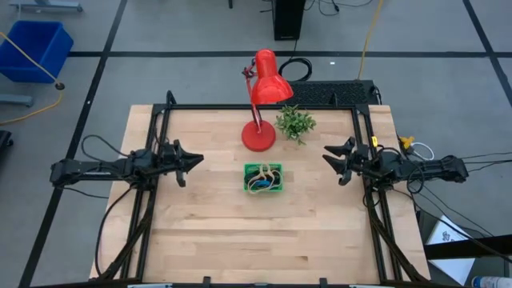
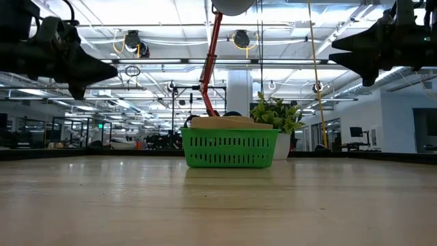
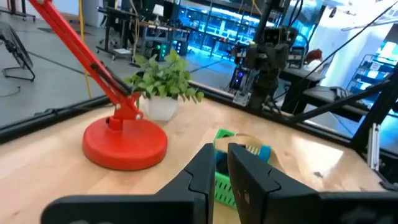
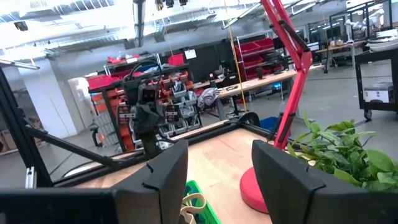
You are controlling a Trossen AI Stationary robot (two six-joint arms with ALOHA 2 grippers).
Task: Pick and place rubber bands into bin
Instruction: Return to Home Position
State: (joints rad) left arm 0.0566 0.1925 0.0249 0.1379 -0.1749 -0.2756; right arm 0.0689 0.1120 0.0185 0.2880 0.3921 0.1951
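The green bin (image 1: 263,178) stands on the table's middle, in front of the red lamp. Rubber bands (image 1: 264,179), tan, black and blue, lie inside it; a tan one (image 2: 229,123) rises above its rim in the low view. My left gripper (image 1: 196,160) hovers high left of the bin, its fingers nearly together (image 3: 221,163), empty. My right gripper (image 1: 328,154) hovers high right of the bin, open (image 4: 221,171) and empty. The bin also shows in the left wrist view (image 3: 233,168) and the right wrist view (image 4: 199,205).
A red desk lamp (image 1: 260,132) and a small potted plant (image 1: 295,122) stand behind the bin. Black frame rails (image 1: 160,128) run along the table's left, right and far sides. A blue crate (image 1: 36,48) sits on the floor far left.
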